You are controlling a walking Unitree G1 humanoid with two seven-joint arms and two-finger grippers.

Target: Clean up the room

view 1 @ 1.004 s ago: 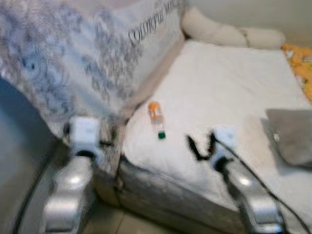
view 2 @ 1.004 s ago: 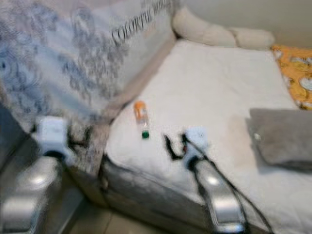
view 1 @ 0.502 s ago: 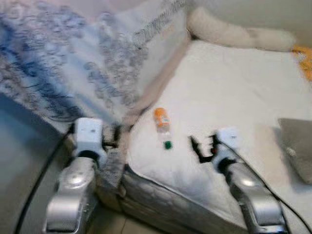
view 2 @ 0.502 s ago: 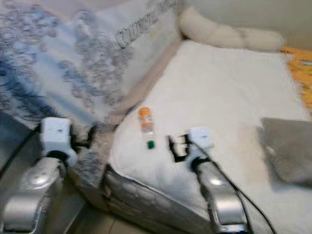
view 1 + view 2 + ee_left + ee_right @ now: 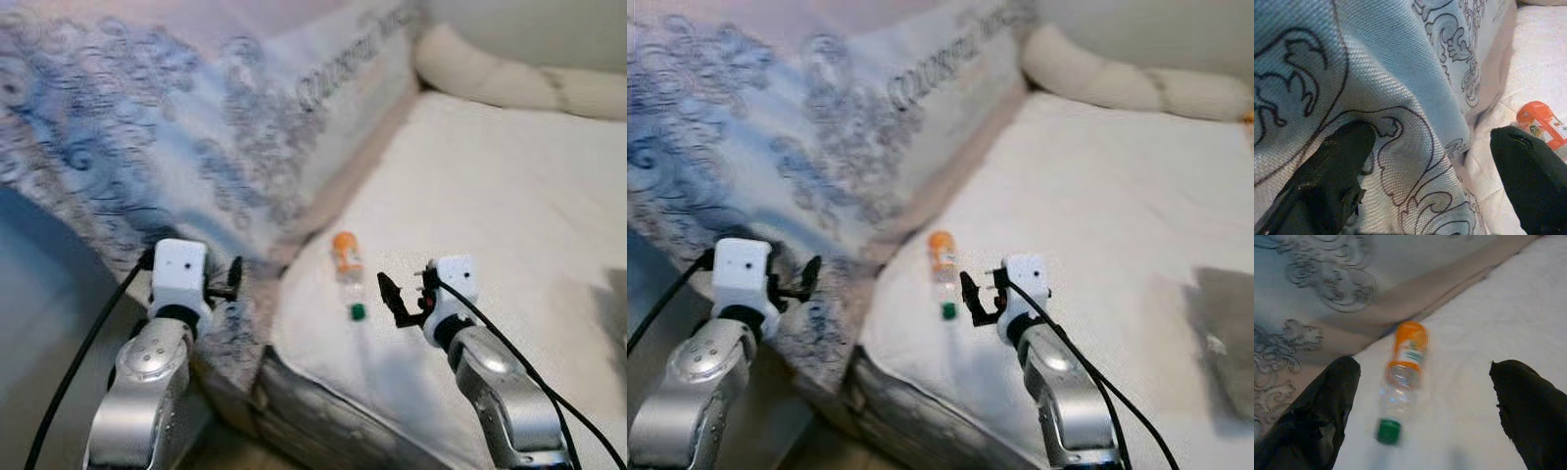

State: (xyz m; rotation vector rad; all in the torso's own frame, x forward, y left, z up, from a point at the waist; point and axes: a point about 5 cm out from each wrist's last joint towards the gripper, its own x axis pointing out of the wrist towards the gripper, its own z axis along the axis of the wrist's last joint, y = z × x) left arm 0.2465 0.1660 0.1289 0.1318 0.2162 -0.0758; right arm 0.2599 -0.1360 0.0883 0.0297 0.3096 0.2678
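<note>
Clearly nearer, the spread right claw (image 5: 405,299) hovers just right of the bottle (image 5: 347,273), whose long axis runs near-to-far.

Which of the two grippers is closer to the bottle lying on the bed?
The right gripper, open beside the bottle on the white bed. The left gripper sits farther off, against the patterned cover.

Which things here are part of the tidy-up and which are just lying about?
Job: plastic bottle lying on the white bed; right pincer, open, beside it.
Just there: patterned throw, cream cushion, left pincer.
</note>
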